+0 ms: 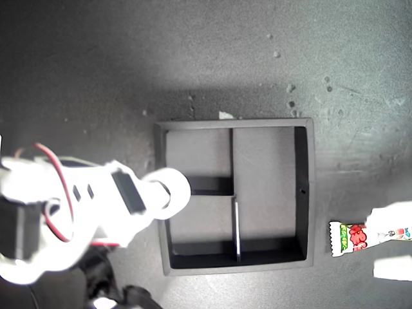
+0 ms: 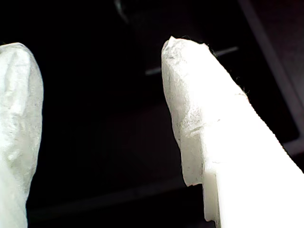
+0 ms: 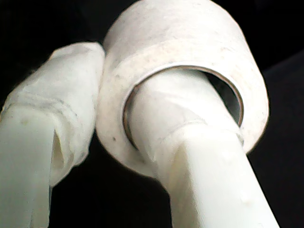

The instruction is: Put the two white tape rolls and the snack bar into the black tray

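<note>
My second gripper (image 3: pixel 111 118) is clamped on a small white ring-shaped tape roll (image 3: pixel 185 52): one padded finger (image 3: pixel 190 156) runs through the roll's wide round centre hole and the other presses the outside wall, so the roll's side is pinched between them. In the exterior view that same roll (image 1: pixel 172 191) hangs at the tip of the white arm that enters from nine o'clock, and it sits over the nine o'clock rim of the square matte black tray (image 1: pixel 308 193), beside the two small compartments.

My first gripper (image 2: pixel 102 76) stands wide apart with nothing between its two white padded fingers (image 2: pixel 199 109); only dark tray floor and thin dividers show past them. I cannot tell where this gripper sits in the exterior view.

The tray lies near the middle of the exterior view, its thin dividers marking two small compartments on its nine o'clock side and one long one on its three o'clock side. All three appear bare.

The long narrow snack bar in its glossy green, red and white wrapper (image 1: pixel 351 237) lies on the grey table (image 1: pixel 193 51) at about four o'clock from the tray, just outside its rim, its far end partly covered by something white.
</note>
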Robot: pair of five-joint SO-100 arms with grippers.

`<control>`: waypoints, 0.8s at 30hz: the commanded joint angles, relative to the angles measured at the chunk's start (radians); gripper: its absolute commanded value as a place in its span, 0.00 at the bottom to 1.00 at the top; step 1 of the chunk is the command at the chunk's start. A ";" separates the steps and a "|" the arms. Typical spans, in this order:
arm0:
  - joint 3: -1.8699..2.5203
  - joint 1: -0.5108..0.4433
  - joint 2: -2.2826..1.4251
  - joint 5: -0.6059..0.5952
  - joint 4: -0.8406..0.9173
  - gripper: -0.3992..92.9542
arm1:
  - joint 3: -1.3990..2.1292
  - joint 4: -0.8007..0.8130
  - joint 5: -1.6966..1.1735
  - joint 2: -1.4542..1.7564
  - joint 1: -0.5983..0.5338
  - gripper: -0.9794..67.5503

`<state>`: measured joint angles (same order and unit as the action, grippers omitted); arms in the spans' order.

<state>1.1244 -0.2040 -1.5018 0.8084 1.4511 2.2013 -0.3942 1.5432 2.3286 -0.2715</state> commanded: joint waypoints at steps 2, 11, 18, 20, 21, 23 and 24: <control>-0.413 -0.014 0.206 -0.021 0.179 0.01 | 0.284 0.170 0.492 -0.002 -0.008 0.27; -0.954 -0.058 0.577 -0.046 0.377 0.01 | 0.198 -0.216 0.916 -0.023 -0.067 0.45; -0.994 -0.141 0.637 -0.011 0.377 0.01 | 0.064 -0.261 0.558 -0.034 0.031 0.48; -0.996 -0.163 0.655 0.005 0.377 0.01 | 0.003 -0.232 0.293 -0.034 0.051 0.51; -1.002 -0.175 0.666 0.014 0.377 0.01 | -0.023 -0.190 0.127 -0.034 0.049 0.51; -1.017 -0.201 0.692 0.031 0.377 0.01 | -0.101 -0.160 -0.173 -0.035 0.002 0.50; -1.032 -0.212 0.710 0.040 0.377 0.01 | -0.138 -0.161 -0.291 -0.037 -0.032 0.49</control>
<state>0.1580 -0.3881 -0.7992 0.8191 1.8147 2.1890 -0.5967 1.7426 2.2887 -0.2516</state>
